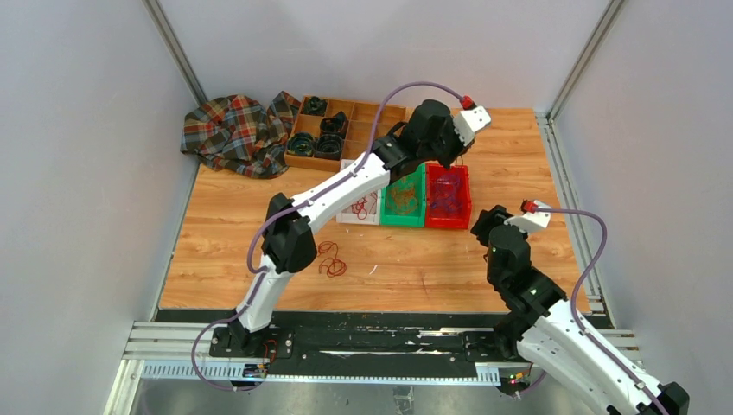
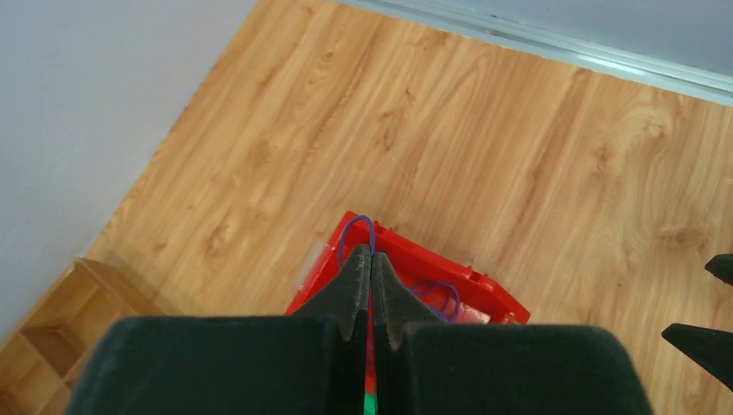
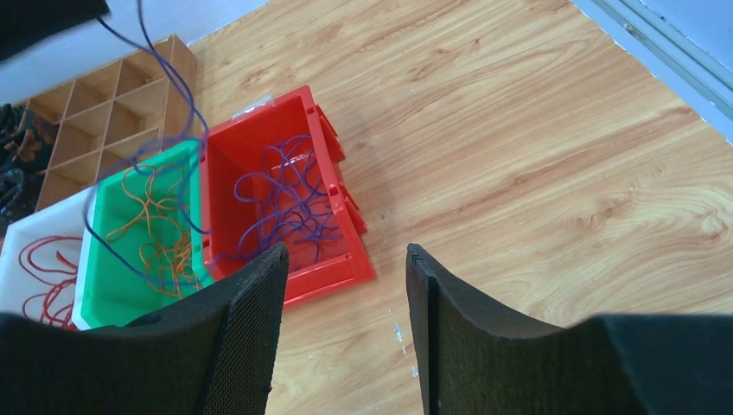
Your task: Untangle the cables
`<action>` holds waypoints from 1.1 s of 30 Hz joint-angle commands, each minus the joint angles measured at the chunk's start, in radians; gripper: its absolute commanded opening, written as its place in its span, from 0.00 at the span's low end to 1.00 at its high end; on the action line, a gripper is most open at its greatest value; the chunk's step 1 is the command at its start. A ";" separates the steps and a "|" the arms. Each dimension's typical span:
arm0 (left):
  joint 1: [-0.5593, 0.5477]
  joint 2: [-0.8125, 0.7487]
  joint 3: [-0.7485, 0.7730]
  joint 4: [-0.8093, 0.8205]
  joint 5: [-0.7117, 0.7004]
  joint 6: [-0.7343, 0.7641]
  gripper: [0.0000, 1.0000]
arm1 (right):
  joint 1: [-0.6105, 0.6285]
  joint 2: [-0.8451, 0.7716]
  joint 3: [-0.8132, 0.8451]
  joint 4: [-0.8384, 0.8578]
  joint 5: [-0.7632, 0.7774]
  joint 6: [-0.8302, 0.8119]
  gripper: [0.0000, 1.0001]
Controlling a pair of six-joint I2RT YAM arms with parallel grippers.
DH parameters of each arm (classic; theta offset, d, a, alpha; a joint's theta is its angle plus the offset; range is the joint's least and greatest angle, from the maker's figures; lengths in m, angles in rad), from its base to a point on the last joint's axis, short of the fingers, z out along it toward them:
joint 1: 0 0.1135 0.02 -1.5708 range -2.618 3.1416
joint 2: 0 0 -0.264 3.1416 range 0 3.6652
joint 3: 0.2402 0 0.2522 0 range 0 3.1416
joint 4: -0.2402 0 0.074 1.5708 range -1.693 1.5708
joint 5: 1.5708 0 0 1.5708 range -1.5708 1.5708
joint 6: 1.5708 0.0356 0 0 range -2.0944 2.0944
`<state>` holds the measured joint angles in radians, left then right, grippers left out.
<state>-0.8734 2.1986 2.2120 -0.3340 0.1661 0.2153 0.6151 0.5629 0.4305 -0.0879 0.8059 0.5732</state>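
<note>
Reaching left arm [image 1: 346, 186], top view: stretches from its base at 7 o'clock toward 1 o'clock, with the left gripper [image 1: 449, 162] hanging over the red plastic bin [image 1: 448, 223]. The jaws cannot be read from here.
Bins, top view: a white plastic bin [image 1: 354, 220], a green plastic bin [image 1: 402, 221] and the red one stand touching in a row mid-way across the wooden table [image 1: 259, 199]. White is at green's 9 o'clock, red at its 3 o'clock.
Loose red cables [image 1: 331, 259], top view: a small tangle on bare wood at 7 o'clock of the white bin, apart from it.
Far edge, top view: a compartmented wooden tray [image 1: 367, 112] holds black coils [image 1: 315, 143]. A crumpled plaid cloth [image 1: 235, 134] lies just beside it at 9 o'clock.
Right gripper [image 1: 482, 223], top view: sits near the red bin, at its 4 o'clock.
Left jaws, left wrist view: pressed together, pinching a thin purple-blue cable [image 2: 356, 226]. Its loop shows past the fingertips at 12 o'clock, and the red bin lies directly below.
Right jaws, right wrist view: spread, with only the red bin's near corner and bare table in the gap.
Purple-blue tangle [image 3: 285, 199], right wrist view: lies in the red bin at 10 o'clock of the fingers. One strand sweeps over the green bin and rises out of frame at 11 o'clock.
Orange-tan cables [image 3: 151, 229], right wrist view: lie in the green bin.
Red cables [image 3: 39, 277], right wrist view: lie in the white bin at 9 o'clock.
</note>
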 commanded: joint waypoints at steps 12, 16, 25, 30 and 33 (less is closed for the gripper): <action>-0.030 0.224 0.078 -0.021 -0.206 0.110 0.00 | -0.198 -0.022 0.104 -0.015 -0.126 -0.030 0.52; -0.030 0.248 0.055 -0.024 -0.197 0.124 0.00 | -0.216 -0.010 0.108 -0.016 -0.139 -0.037 0.52; -0.030 0.307 0.059 -0.070 -0.095 0.152 0.00 | -0.240 0.007 0.116 -0.019 -0.168 -0.025 0.52; -0.030 0.329 0.098 -0.104 -0.108 0.170 0.27 | -0.245 0.009 0.151 -0.028 -0.188 -0.030 0.52; -0.029 0.328 0.148 -0.153 -0.121 0.182 0.43 | -0.246 0.009 0.163 -0.035 -0.204 -0.035 0.52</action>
<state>-0.8989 2.5118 2.2848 -0.4313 0.0452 0.3744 0.3878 0.5755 0.5426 -0.1120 0.6258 0.5526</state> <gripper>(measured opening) 0.362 0.522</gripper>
